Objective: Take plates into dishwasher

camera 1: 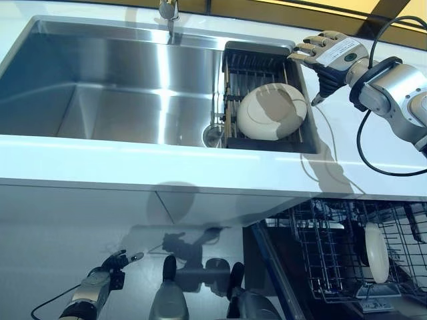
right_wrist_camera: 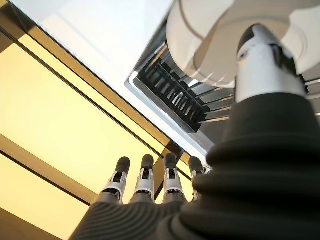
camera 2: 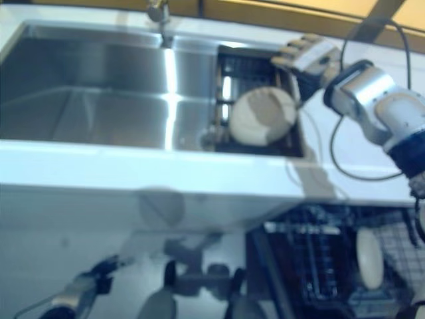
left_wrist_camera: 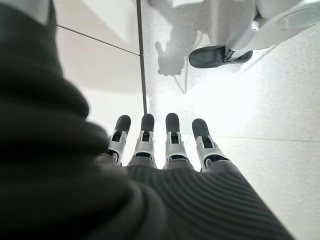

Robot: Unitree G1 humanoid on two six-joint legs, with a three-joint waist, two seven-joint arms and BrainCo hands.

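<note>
Fingers of the right hand (camera 1: 331, 51) hang straight and empty above the sink's (camera 1: 120, 87) drying rack (camera 1: 257, 67), ready to reach the plate (camera 1: 272, 111) leaning there, while the left hand (camera 1: 115, 261) idles, fingers straight, low near the floor.

A: What stays unclear?
B: The dishwasher rack (camera 1: 347, 253) runs off the lower right edge, but the plate (camera 1: 377, 252) standing in it is in plain view.
A: And the faucet (camera 1: 168, 9)?
B: Cut off at the top edge.
</note>
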